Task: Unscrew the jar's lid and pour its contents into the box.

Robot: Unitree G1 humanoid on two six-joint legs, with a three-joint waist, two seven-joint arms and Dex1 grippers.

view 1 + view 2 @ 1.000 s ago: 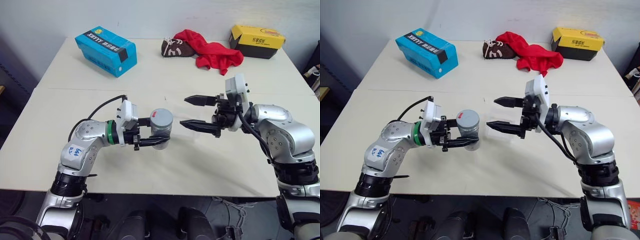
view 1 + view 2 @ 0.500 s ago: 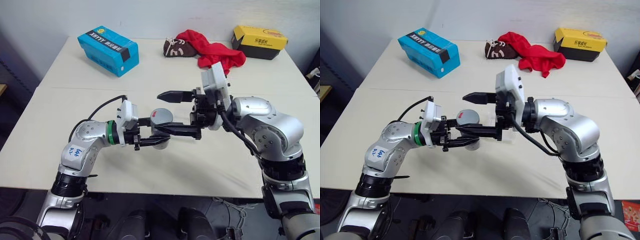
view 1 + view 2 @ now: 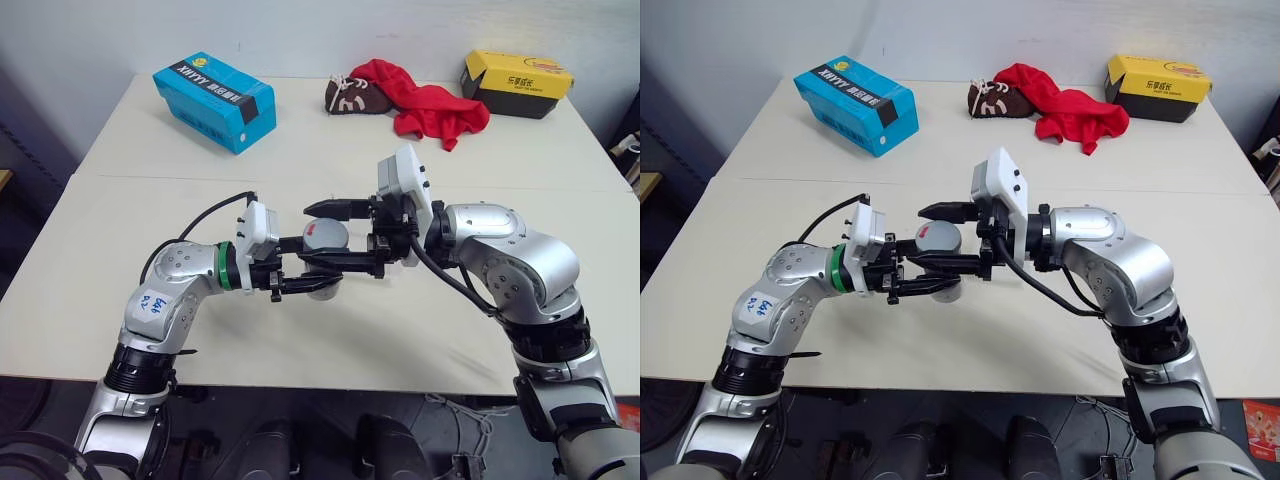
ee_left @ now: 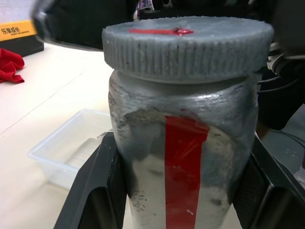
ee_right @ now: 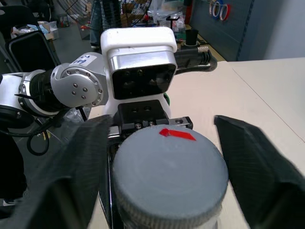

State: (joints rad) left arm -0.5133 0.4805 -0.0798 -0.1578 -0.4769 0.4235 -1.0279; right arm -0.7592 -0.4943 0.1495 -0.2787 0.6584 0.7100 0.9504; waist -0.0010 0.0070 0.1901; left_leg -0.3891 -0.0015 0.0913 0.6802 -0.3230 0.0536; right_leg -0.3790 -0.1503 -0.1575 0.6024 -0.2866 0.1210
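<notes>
My left gripper [image 3: 318, 266] is shut on the jar [image 4: 183, 157], holding it upright above the table's middle. The jar is a clear cylinder with a white label and a red stripe. Its grey ribbed lid [image 3: 325, 235] with a red mark on top is screwed on. My right gripper [image 3: 312, 236] reaches in level from the right and is open. One finger stands on each side of the lid [image 5: 169, 174], and a narrow gap shows at one finger. The contents are hidden behind the label. The clear box [image 4: 71, 148] lies on the table just to the right of the jar.
A blue carton [image 3: 213, 102] lies at the back left. A brown shoe [image 3: 352, 96] and a red cloth [image 3: 430, 105] are at the back middle. A yellow-and-black box [image 3: 515, 83] sits at the back right. A seam crosses the table behind the arms.
My right gripper has moved left to the jar and its fingers now straddle the lid, closer together than before. The left gripper and the jar have stayed still.
</notes>
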